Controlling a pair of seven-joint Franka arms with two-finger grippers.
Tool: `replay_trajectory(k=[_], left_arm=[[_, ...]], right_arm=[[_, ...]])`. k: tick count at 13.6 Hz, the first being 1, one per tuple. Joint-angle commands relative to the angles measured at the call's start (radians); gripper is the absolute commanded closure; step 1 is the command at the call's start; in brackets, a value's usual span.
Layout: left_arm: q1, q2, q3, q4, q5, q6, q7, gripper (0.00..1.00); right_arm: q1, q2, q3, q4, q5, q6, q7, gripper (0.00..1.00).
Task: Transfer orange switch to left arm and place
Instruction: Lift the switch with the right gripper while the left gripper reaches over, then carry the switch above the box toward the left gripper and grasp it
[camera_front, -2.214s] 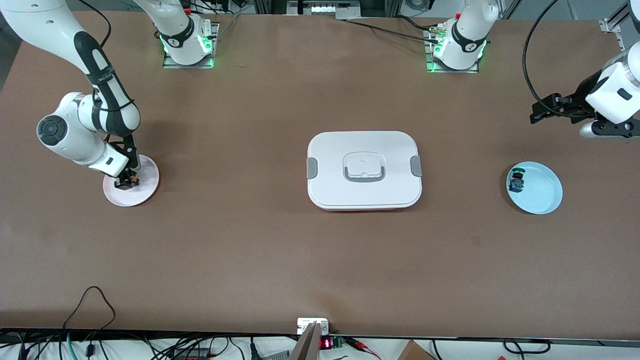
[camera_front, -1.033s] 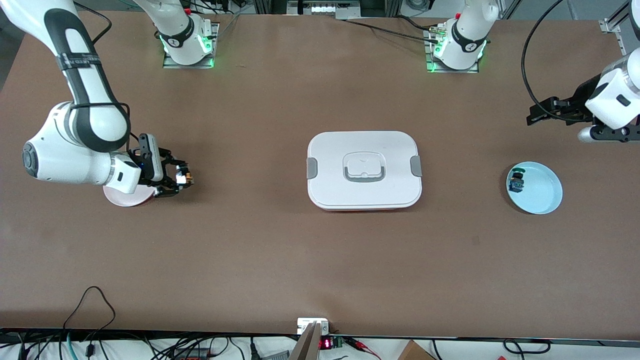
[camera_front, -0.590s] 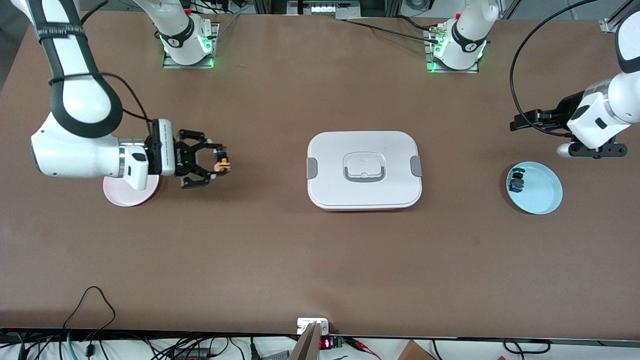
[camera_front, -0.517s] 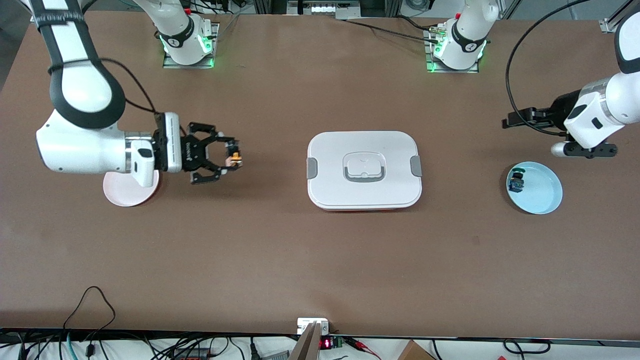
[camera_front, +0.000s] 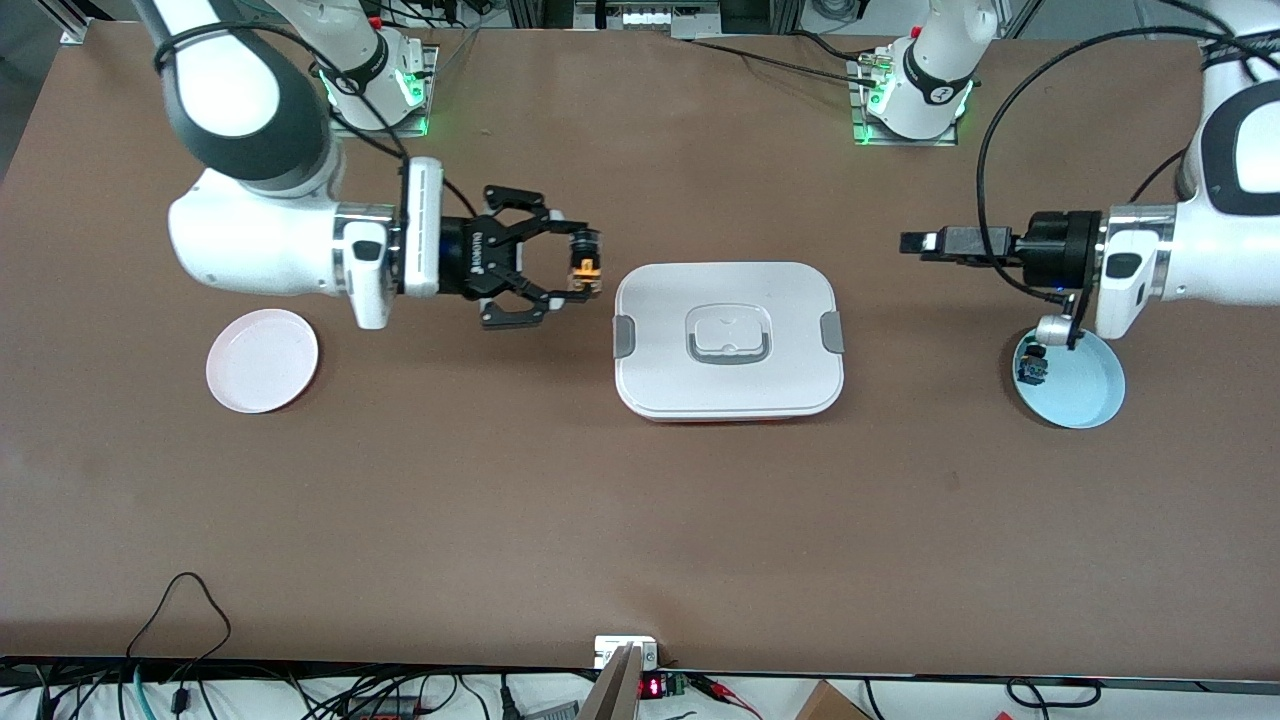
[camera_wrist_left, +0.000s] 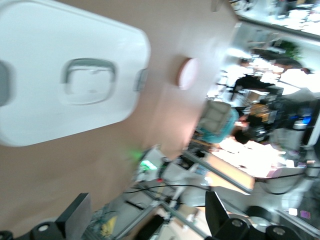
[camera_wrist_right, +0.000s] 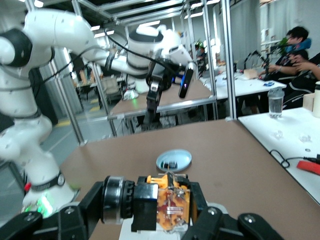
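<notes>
— What has your right hand (camera_front: 578, 268) got?
— It grips the orange switch (camera_front: 587, 266) in the air, just off the box's (camera_front: 728, 338) edge toward the right arm's end of the desk (camera_front: 640, 520).
— And your left hand (camera_front: 915, 243)?
— Over bare desk between box and blue plate (camera_front: 1085, 385), fingers spread, holding nothing.

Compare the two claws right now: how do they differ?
The right claw is shut on the orange switch, beside the box edge; the left claw carries nothing. The right claw shows broadside with spread linkages; the left claw shows as a narrow bar. Both are raised, level, pointing at each other.
</notes>
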Motion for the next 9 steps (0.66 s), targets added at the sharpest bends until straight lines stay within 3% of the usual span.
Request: replay_trajectory(k=[1, 6, 9], left_arm=[[-0.015, -0.002, -0.070, 0.010, -0.189, 0.080, 0.015, 0.00], [-0.016, -0.001, -0.236, -0.059, -0.401, 0.260, 0.199, 0.00], [-0.013, -0.002, -0.259, -0.109, -0.436, 0.268, 0.202, 0.00]], right_arm=[[0.085, 0.014, 0.004, 0.032, 0.121, 0.118, 0.007, 0.98], [0.199, 0.086, 0.004, 0.112, 0.146, 0.254, -0.001, 0.98], [0.216, 0.103, 0.004, 0.118, 0.141, 0.268, -0.016, 0.98]])
